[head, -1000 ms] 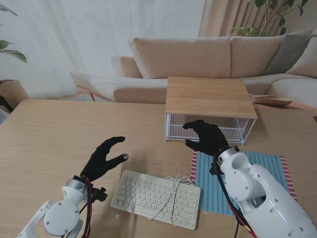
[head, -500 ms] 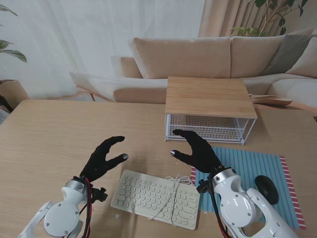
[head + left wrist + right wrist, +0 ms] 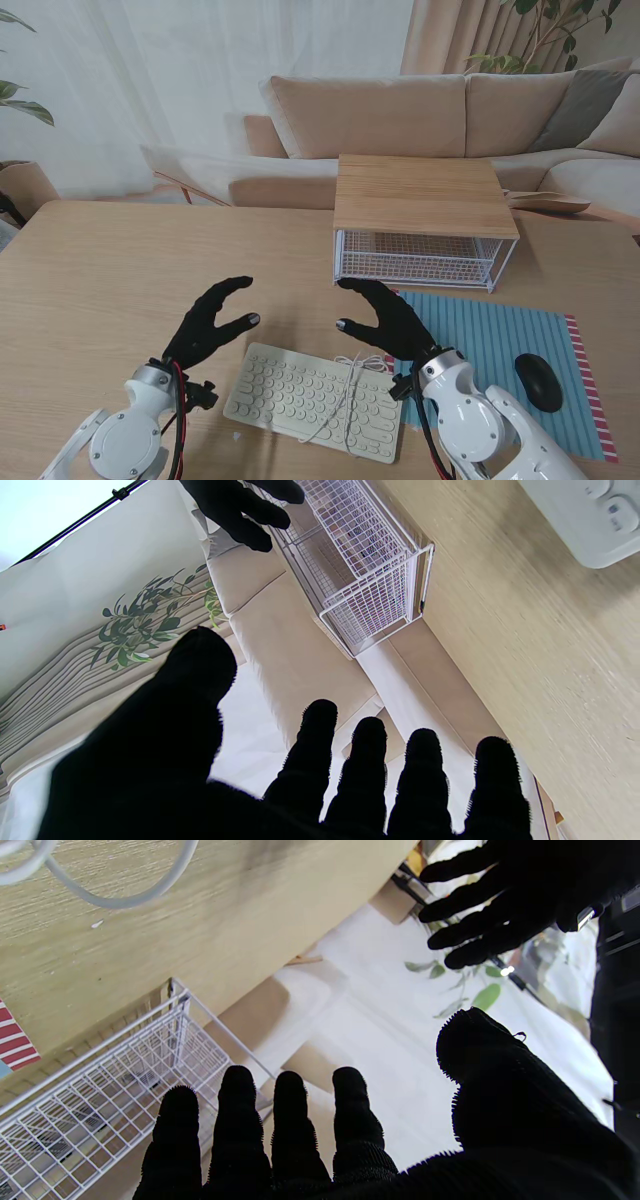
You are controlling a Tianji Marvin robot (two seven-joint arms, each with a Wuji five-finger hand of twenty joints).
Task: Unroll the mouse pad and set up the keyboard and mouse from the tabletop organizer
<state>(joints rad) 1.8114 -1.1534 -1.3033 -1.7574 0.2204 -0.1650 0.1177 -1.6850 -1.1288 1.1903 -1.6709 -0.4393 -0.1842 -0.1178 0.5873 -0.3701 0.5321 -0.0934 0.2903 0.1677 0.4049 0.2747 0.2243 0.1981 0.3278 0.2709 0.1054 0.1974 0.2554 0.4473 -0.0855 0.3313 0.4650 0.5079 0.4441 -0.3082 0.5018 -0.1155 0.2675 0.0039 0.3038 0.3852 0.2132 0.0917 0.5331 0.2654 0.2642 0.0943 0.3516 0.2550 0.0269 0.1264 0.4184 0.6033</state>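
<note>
1. Two hands hover above the table (image 3: 100,280), both spread and holding nothing. The left hand (image 3: 208,322) has thumb and fingers apart, just beyond the keyboard's left far corner. The right hand (image 3: 388,318) is likewise spread, its fingers (image 3: 352,288) reaching toward the left, over the pad's left edge and the keyboard's far right corner.

2. No brand, label or writing can be read on anything; the key legends are too small to make out.

3. The keyboard (image 3: 315,398) lies flat on the table, nearer to me than both hands and between the two arms, turned slightly askew. Its white cable (image 3: 352,385) is looped across the right part of the keys. In the left wrist view only a pale corner of it shows (image 3: 590,520); in the right wrist view a curve of the cable (image 3: 125,895) lies on the wood.

4. The pad (image 3: 520,350), blue-striped with red-striped ends, lies unrolled and flat to the right of the keyboard, partly under the right arm.

5. The mouse (image 3: 538,381), black, sits on the pad's right part, well to the right of the right hand.

6. The organizer (image 3: 425,215), a white wire basket under a wooden top, stands farther from me than the right hand, just beyond the pad's far edge. Its basket looks empty in both wrist views (image 3: 365,580) (image 3: 90,1090).

7. A beige sofa (image 3: 420,115) stands behind the table.
</note>
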